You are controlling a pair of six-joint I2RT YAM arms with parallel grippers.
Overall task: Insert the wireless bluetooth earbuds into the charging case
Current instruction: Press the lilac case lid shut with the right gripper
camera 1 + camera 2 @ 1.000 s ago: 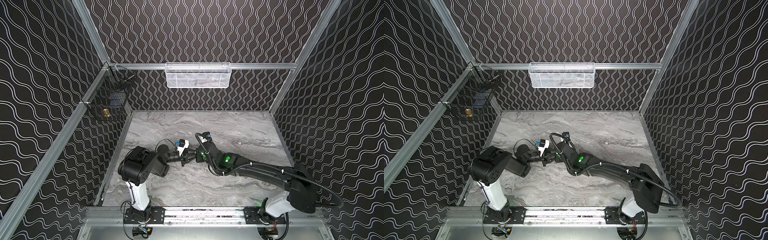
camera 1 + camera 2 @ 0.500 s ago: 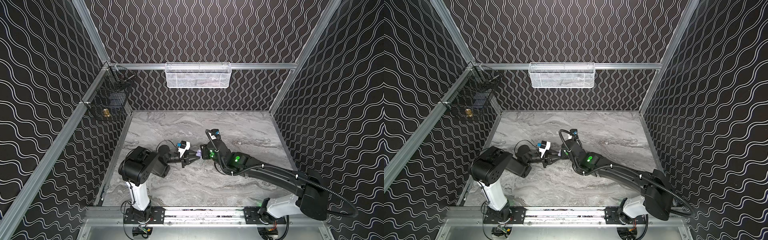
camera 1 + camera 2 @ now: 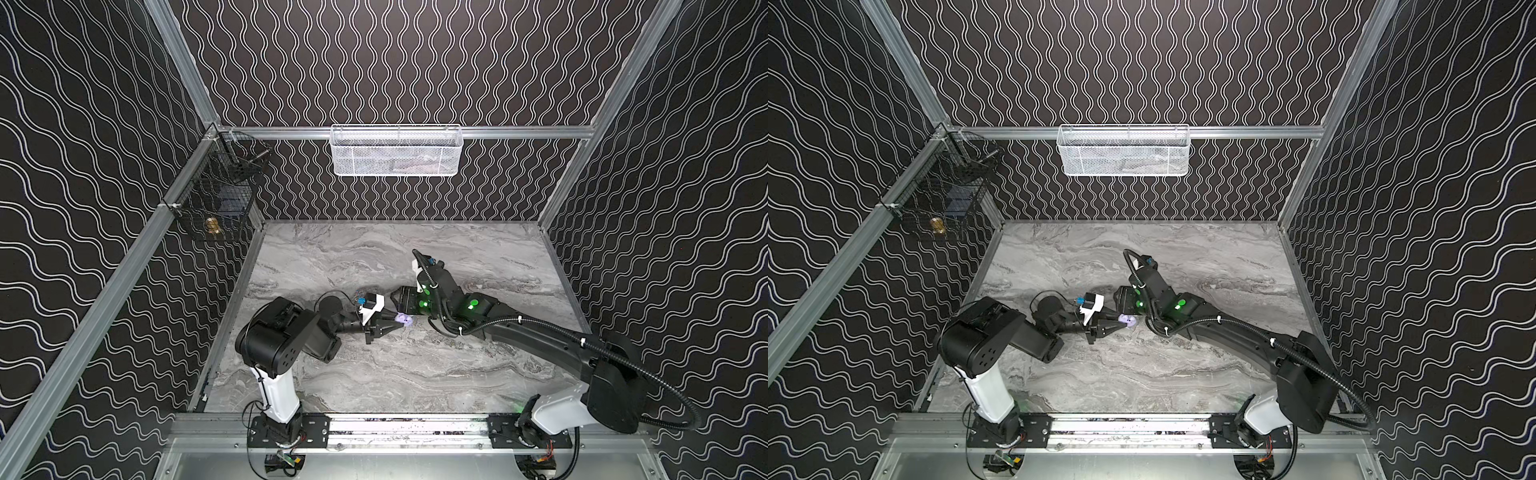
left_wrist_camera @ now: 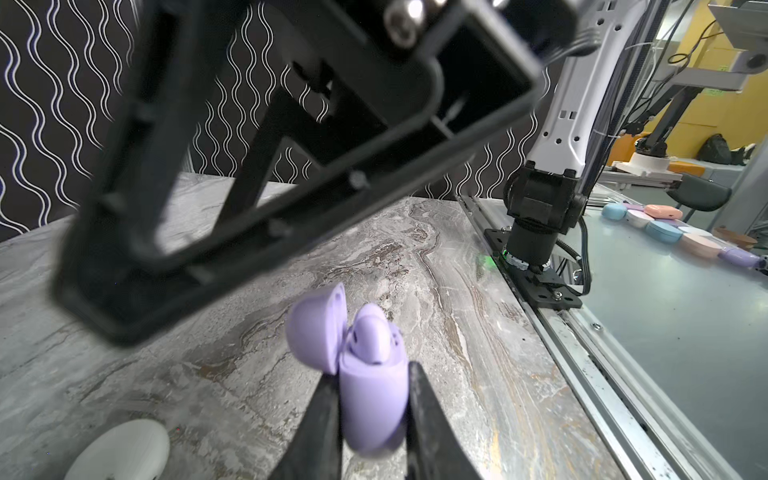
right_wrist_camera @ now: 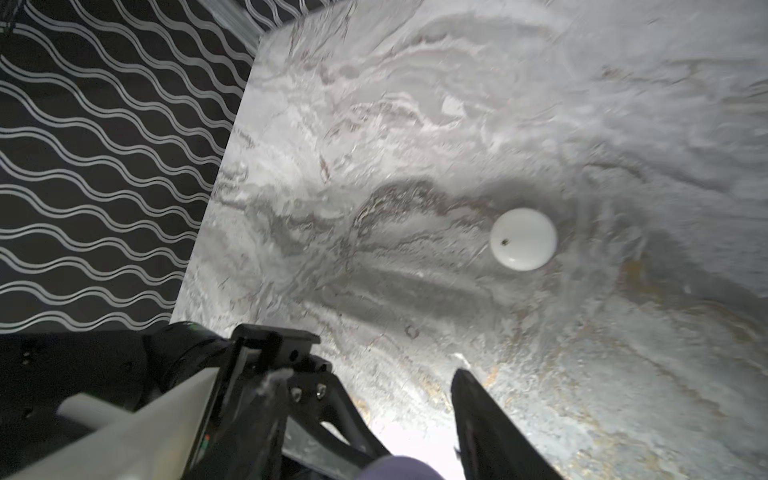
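Top views, change: right fingers (image 3: 400,300) have spread open near lavender charging case (image 3: 404,320), staying about in place; a sec ago they were pinched right at its mouth; reads as earbud let go into case, so this insert prob. done.
Top views, grip: left fingers (image 3: 384,330) clamped on lavender charging case; same in both top views; right fingers near it, not touching; case lifted off bench (image 3: 415,374).
Left wrist: case upright betw. left fingers (image 4: 430,419), squeezed both sides; lid (image 4: 316,328) hinged open; lavender earbud (image 4: 372,336) sits in a well, head up; 2nd well hidden; right fingers blurred overhead, clear of it; white charging case (image 4: 120,453) shut, on bench.
Right wrist: right fingers (image 5: 490,419) parted, bench showing betw. them, nothing held; white charging case (image 5: 523,240) well ahead on bench; blurred lavender shape close to lens, prob. the case.
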